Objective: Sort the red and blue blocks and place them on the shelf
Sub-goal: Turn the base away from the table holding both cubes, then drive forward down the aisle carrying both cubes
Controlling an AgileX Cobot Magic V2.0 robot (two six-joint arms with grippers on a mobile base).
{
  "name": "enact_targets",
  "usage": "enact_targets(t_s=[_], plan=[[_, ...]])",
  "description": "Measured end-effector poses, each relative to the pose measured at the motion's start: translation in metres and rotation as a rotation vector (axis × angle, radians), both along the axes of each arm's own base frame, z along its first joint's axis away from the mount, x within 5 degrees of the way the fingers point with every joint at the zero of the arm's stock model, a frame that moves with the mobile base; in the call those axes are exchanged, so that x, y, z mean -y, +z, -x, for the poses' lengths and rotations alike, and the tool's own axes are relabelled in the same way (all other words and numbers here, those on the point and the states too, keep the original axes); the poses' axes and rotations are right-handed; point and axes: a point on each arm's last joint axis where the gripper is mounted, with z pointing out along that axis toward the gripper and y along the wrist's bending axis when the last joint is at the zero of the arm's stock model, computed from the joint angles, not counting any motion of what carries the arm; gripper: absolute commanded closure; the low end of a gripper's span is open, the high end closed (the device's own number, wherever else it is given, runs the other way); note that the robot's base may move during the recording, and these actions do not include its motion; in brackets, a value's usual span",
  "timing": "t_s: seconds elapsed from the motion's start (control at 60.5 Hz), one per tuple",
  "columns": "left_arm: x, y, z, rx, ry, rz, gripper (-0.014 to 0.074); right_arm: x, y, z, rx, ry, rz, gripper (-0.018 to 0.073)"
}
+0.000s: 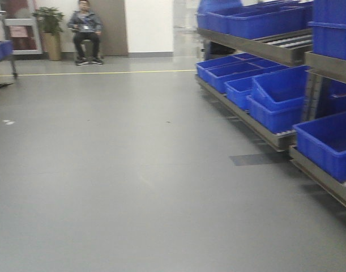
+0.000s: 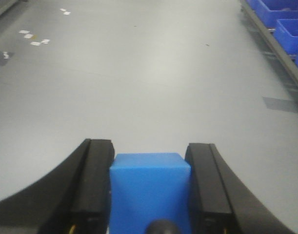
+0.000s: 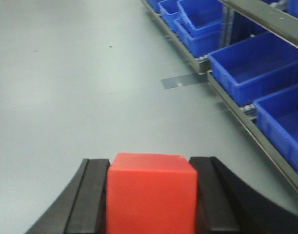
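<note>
In the left wrist view my left gripper (image 2: 149, 151) is shut on the sky-blue block (image 2: 149, 190), which sits squarely between its two black fingers (image 2: 92, 185) above the grey floor. In the right wrist view my right gripper (image 3: 151, 163) is shut on the bright red block (image 3: 151, 192), held the same way between its black fingers (image 3: 85, 200). The shelf (image 1: 274, 54), a steel rack with white roller tracks, runs along the right side of the front view and shows in the right wrist view (image 3: 251, 119). Neither gripper shows in the front view.
Dark-blue plastic bins (image 1: 274, 99) fill the rack's levels, one tilted on another. More bins (image 3: 251, 68) line the right of the right wrist view. A seated person (image 1: 85, 31) and a potted plant (image 1: 48, 28) are at the far wall. A yellow floor line (image 1: 105, 72) crosses the back.
</note>
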Motion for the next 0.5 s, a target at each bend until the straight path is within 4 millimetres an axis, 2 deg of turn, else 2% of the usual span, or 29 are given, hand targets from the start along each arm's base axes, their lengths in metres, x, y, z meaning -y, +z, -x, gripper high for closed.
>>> enact_targets(t_s=[0.496], plan=[[0.0000,0.0000,0.0001,0.000,0.000,0.000,0.0478,0.0000,0.0000,0.0000,0.000,0.000,0.000,0.0498]])
